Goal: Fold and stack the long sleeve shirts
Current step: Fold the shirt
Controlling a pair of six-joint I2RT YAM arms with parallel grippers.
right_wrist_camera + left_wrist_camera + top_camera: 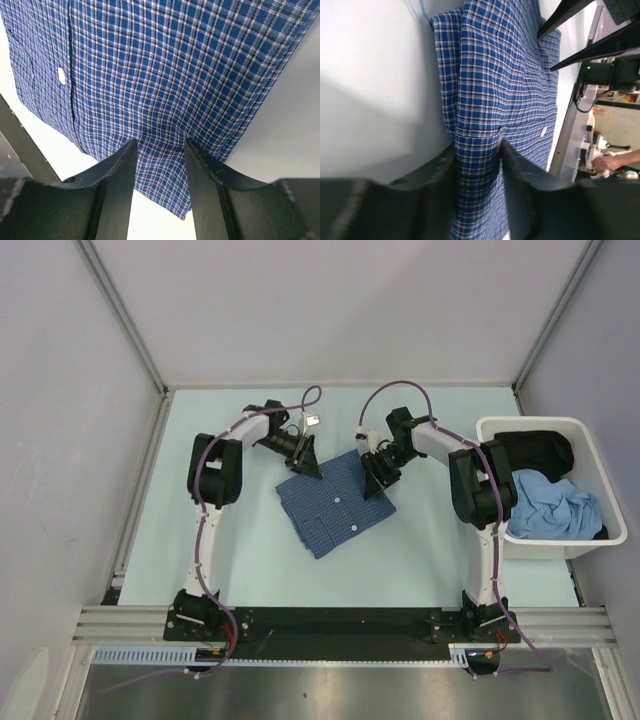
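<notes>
The blue checked shirt [335,502] lies already folded into a small rectangle mid-desk [230,550], the left hand [477,165] closing on the middle of the far edge and the right hand [160,160] open at the right edge, while more clothes wait in the white bin [545,545].

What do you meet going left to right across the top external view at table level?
Left gripper → folded blue checked shirt → right gripper → white bin holding dark and light-blue clothes.

Blue white-checked shirt [335,504], folded into a skewed rectangle, flat mid-table; more garments [548,506] heaped in the bin.
</notes>
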